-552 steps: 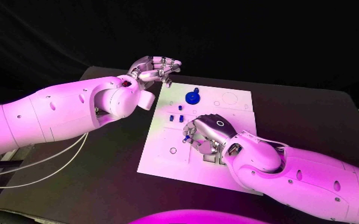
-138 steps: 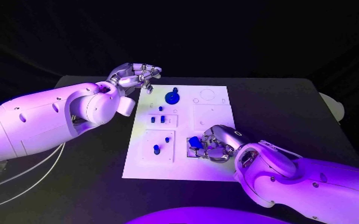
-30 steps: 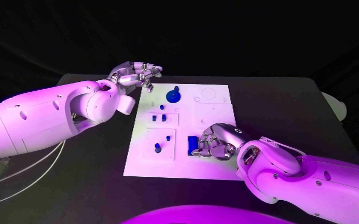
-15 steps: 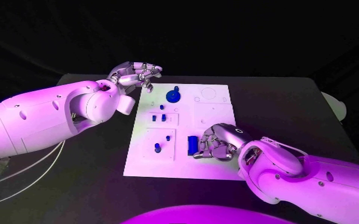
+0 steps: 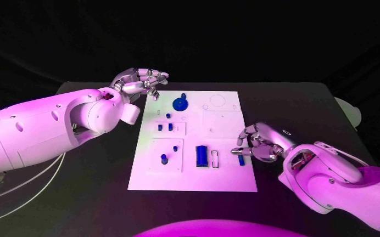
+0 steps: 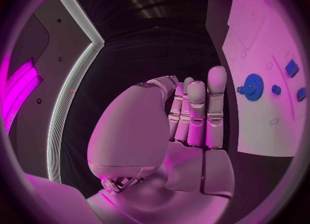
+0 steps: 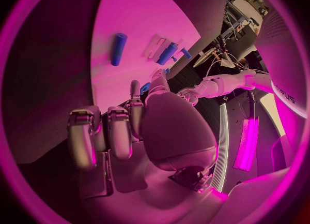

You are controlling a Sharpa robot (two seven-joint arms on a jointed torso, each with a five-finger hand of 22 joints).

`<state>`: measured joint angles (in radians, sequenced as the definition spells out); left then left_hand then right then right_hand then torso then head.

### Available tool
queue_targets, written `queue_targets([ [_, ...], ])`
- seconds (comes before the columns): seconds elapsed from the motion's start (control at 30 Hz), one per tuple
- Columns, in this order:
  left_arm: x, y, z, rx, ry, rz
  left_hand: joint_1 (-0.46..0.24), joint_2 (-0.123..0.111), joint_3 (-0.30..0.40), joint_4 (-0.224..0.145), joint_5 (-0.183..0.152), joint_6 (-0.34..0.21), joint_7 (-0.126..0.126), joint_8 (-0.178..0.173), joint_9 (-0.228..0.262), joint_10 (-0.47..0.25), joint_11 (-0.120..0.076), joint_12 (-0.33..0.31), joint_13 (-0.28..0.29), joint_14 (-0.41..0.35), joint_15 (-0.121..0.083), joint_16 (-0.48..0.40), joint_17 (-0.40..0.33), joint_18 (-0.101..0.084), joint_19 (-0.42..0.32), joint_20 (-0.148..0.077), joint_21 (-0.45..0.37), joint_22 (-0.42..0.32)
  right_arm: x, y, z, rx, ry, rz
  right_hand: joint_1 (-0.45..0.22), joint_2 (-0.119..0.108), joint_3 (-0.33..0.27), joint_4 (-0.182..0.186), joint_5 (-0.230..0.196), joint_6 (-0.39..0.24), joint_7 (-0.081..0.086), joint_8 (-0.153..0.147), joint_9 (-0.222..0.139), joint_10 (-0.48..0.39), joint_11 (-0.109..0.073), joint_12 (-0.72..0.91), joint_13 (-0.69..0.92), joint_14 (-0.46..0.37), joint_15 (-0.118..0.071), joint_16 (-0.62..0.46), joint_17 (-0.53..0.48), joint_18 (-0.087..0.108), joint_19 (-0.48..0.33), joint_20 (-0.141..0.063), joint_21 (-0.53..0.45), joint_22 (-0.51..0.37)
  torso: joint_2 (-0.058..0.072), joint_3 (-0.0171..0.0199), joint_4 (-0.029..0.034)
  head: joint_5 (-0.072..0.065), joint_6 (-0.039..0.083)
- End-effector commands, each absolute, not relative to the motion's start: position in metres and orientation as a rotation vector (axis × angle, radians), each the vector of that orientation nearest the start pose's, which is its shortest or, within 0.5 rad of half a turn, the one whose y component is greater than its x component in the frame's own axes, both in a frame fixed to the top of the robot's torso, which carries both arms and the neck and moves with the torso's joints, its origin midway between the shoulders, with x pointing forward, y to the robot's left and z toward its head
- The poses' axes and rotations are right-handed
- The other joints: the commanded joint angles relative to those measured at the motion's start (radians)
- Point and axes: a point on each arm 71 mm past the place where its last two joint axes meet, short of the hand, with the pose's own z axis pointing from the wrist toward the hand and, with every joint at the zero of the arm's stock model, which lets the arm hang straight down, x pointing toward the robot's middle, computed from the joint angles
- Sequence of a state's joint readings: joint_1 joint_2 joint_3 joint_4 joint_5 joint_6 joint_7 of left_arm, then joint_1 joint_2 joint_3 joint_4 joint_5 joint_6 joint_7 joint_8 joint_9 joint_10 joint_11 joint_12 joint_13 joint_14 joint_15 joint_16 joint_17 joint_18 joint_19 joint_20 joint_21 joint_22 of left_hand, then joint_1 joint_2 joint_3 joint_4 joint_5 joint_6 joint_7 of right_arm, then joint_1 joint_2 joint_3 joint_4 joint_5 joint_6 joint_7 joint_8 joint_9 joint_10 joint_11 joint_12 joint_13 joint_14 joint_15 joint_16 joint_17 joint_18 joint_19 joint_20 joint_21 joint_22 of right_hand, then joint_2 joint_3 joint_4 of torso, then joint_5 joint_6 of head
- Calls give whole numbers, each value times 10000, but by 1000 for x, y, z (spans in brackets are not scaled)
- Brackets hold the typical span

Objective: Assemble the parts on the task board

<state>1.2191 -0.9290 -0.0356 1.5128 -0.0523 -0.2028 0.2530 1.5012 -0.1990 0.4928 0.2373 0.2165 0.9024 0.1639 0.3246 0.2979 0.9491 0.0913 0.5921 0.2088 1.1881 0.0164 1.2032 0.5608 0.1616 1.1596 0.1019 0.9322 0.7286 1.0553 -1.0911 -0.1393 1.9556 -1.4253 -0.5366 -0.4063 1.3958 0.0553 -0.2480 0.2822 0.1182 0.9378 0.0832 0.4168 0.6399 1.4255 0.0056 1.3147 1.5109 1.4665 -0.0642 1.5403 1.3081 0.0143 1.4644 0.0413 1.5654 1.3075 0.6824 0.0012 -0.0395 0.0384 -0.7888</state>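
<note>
The white task board (image 5: 225, 116) lies mid-table. A blue bar (image 5: 202, 155) (image 7: 167, 53) lies in a slot near its front, beside an empty white slot. My right hand (image 5: 260, 141) (image 7: 129, 125) is at the board's right edge with its fingers loosely curled and apart; I see nothing in them. A short blue peg (image 5: 240, 160) (image 7: 118, 48) lies on the board just beside that hand's fingertips. A blue gear (image 5: 180, 104) (image 6: 252, 86) sits near the far edge. My left hand (image 5: 143, 82) (image 6: 194, 115) hangs off the board's far left corner and holds nothing.
Small blue pieces (image 5: 165, 127) sit in the board's left middle, and two more (image 5: 165, 159) lie in the front left panel. The black table (image 5: 317, 105) has free room right of the board. A pale object (image 5: 354, 111) sits at the table's right edge.
My right hand has let go of the blue bar, which now lies in its slot, and has moved right to the board's edge. A short blue peg now shows beside it. The left hand stayed put.
</note>
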Motion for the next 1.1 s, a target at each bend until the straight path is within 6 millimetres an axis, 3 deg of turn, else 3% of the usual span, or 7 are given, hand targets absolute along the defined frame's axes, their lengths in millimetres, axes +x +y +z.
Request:
queue_targets([
  [0.03, 491, 246, -174, -11157, 15426, -15002, -53, 42, 41, -7, 27, -34, -8, 62, 10, -85, 14, 62, 11, -79, 7, -10, -8, 95, -55, 26, -64, -8, 359, -221, -231, 1870, 18143, 6285, 267, 187, -7, 45, -41, -41, 9, -53, -24, 49, 14, 29, -1346, 876, 53, 47, 1808, -143, 1064, 47, 54, 2633, 12, 8, -1, -131, 30],
  [0.23, 491, 245, -174, -11147, 15447, -15028, -53, 42, 41, -7, 27, -34, -8, 62, 10, -85, 14, 62, 11, -79, 7, -10, -8, 95, -55, 26, -64, -8, 355, -237, -240, 1698, 18449, 5415, 341, 200, -68, 64, 76, 6, 36, -190, -128, 73, 40, 55, -1323, 883, 81, 59, 1844, -143, 1064, 77, 54, 2633, 9, 31, -32, -265, 35],
  [0.37, 491, 244, -175, -11139, 15472, -15054, -53, 42, 41, -7, 27, -34, -8, 62, 10, -85, 14, 62, 11, -79, 7, -10, -8, 95, -55, 26, -64, -8, 352, -239, -248, 1631, 18574, 5041, 365, 248, -84, 69, 140, 67, 33, -238, -174, 81, 41, 61, -1317, 883, 87, 60, 1847, -143, 1064, 88, 54, 2633, 25, 49, -26, -257, 41],
  [0.63, 491, 245, -175, -11163, 15495, -15021, -53, 42, 41, -7, 27, -34, -8, 62, 10, -85, 14, 62, 11, -79, 7, -10, -8, 95, -55, 26, -64, -8, 351, -231, -259, 1554, 18707, 4836, 352, 266, -127, 80, 203, 149, 26, -267, -210, 90, 38, 69, -1310, 883, 87, 60, 1848, -143, 1064, 95, 54, 2633, 42, 23, 22, -275, 13],
  [0.83, 491, 245, -175, -11171, 15507, -15011, -53, 42, 41, -7, 27, -34, -8, 62, 10, -85, 14, 62, 11, -79, 7, -10, -8, 95, -55, 26, -64, -8, 353, -227, -263, 1463, 18747, 4744, 376, 293, -142, 70, 253, 206, 10, -290, -237, 108, 27, 94, -1289, 885, 82, 63, 1857, -143, 1064, 97, 54, 2633, 34, 5, 16, -262, -2],
  [1.1, 490, 246, -175, -11180, 15535, -15011, -53, 42, 41, -7, 27, -34, -8, 62, 10, -85, 14, 62, 11, -79, 7, -10, -8, 95, -55, 26, -64, -8, 355, -221, -270, 1266, 18945, 4691, 606, 413, -152, 54, 610, 333, -27, -430, -358, 116, -8, 93, -1281, 887, 54, 65, 1866, -143, 1064, 81, 54, 2633, 26, 15, 15, -223, -39],
])
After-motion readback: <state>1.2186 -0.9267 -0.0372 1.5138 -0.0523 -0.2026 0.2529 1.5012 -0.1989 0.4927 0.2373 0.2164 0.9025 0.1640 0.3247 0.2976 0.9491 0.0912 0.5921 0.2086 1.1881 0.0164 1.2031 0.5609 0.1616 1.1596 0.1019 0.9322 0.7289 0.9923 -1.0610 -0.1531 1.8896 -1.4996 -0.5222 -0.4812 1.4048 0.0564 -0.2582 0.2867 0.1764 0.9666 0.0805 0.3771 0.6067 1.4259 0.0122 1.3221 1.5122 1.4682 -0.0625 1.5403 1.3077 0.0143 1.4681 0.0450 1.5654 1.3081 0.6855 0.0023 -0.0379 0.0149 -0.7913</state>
